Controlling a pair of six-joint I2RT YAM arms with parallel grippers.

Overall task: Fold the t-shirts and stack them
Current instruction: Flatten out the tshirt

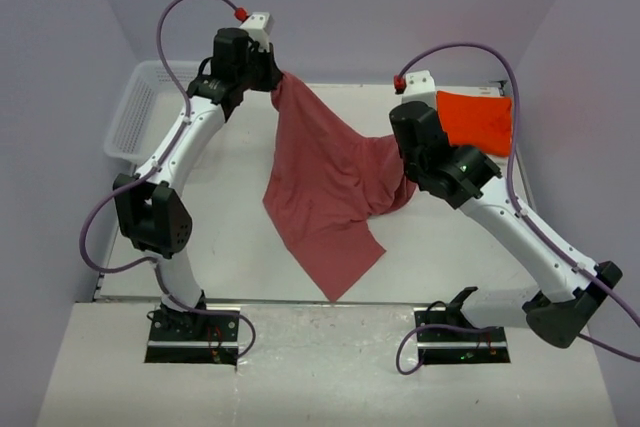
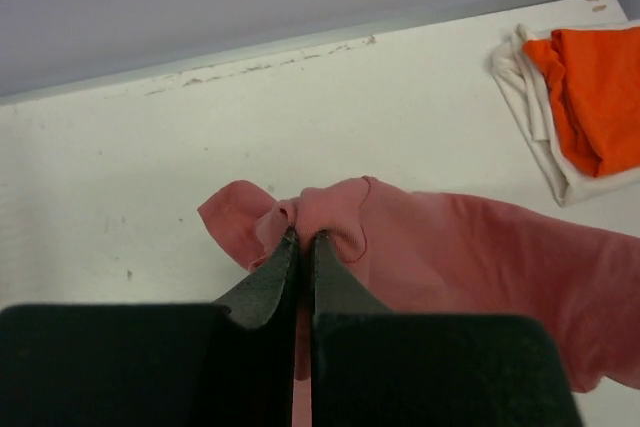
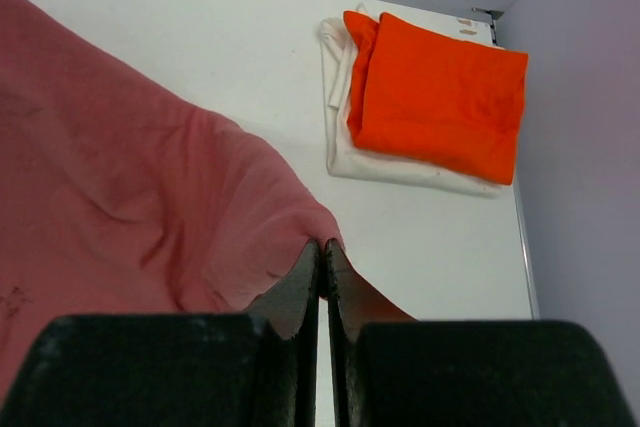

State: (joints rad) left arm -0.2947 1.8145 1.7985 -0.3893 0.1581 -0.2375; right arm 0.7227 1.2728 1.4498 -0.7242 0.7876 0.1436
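- Rose-red t-shirt (image 1: 330, 187): unfolded, we log it hung mid-tabletop (image 1: 230, 247), lower part trailing on the surface.
- Left fingers (image 2: 272, 285): together, clamped on its bunched edge, 11 o'clock.
- Right fingers (image 3: 295, 292): together, pinching its edge, 2 o'clock.
- Orange t-shirt (image 1: 478, 119): folded atop white t-shirt (image 3: 338, 107), 2 o'clock.
- Mesh basket (image 1: 130, 117): 10 o'clock; we cannot tell its contents.

The white bench (image 1: 230, 247) carried a white mesh basket (image 1: 125, 127) at its far left corner, a folded white t-shirt (image 3: 337, 127) at its far right corner, and mid-bench the lower end of the rose-red t-shirt (image 1: 335, 247).

Left arm (image 1: 172, 152) and right arm (image 1: 520, 227) both aloft, jaws tight together.
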